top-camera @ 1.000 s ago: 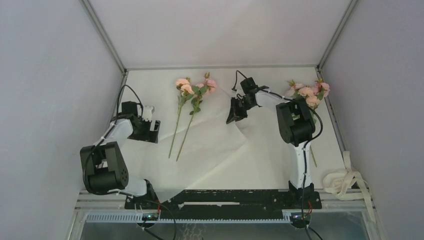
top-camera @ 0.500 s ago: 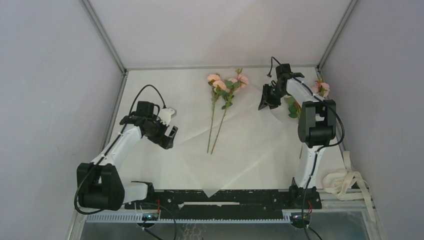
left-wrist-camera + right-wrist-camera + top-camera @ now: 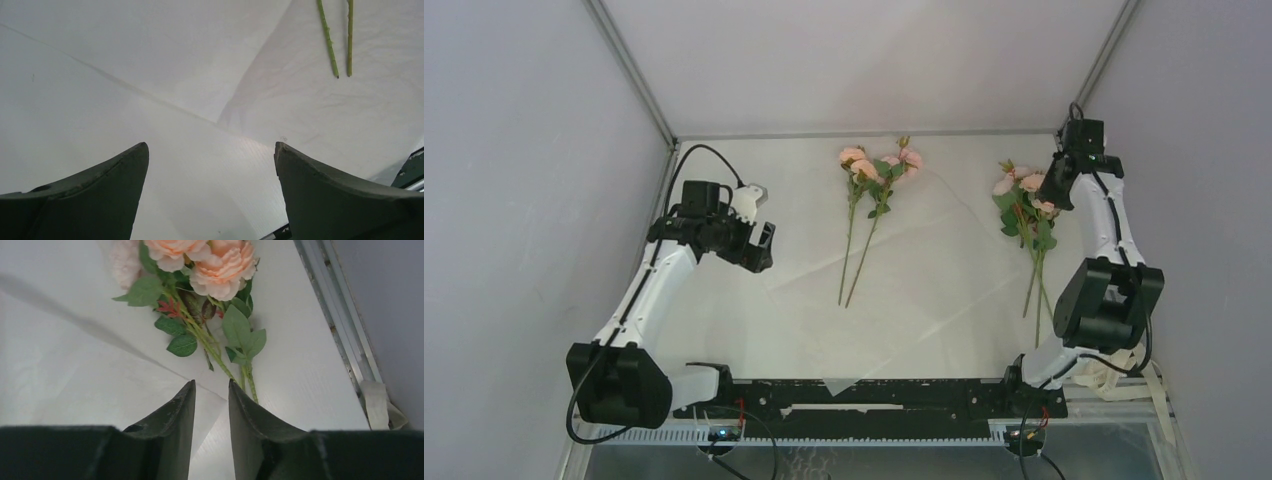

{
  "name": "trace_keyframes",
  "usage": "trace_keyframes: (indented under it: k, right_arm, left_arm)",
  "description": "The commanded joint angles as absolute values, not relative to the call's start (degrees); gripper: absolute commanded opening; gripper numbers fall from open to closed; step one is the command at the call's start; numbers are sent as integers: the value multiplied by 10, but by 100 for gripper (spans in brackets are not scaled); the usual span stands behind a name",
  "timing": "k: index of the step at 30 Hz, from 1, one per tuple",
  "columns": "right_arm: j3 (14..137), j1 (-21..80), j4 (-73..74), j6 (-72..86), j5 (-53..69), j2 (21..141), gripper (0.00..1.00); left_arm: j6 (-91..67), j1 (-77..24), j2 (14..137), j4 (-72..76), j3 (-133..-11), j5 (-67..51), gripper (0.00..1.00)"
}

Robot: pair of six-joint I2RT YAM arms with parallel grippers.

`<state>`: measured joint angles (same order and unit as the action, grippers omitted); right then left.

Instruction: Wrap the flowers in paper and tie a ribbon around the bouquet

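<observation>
Right gripper [image 3: 211,384] farther right, beside flowers [image 3: 220,267]

Even, soft, bright white light, faint shadows; right hand [image 3: 211,385] up close slightly soft-focused.

Two slim robot arms, the left arm [image 3: 646,290] and the right arm [image 3: 1104,215], are wearing smooth white shells broken by bulky black joint housings. Thin black cables [image 3: 705,147] are looping out just behind each end effector. The left end effector [image 3: 211,150] and the right end effector [image 3: 211,385] are showing dark, matte, curved fingers [image 3: 100,185] tapering to blunt tips.
</observation>
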<state>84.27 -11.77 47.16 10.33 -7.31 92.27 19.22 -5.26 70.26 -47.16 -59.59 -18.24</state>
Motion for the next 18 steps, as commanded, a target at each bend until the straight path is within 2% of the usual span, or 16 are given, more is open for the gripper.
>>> trace_keyframes:
  k: [1,3,8,11,18]
  right_arm:
    - [829,-123,485,114,-113,989,38]
    - [815,-135,471,113,-102,999,38]
    - [808,-143,434,76,20,1024,43]
    - [832,-141,432,68,6,1062,43]
    - [883,-123,431,43,-62,1148,36]
  left_arm:
    - [145,-53,704,-418,-613,-203,100]
    - [143,-53,708,-416,-612,-219,100]
    - [155,-53,726,-419,-602,-225,100]
    - [161,-53,735,-422,-592,-228,100]
    - [168,-53,741,-426,-581,-222,99]
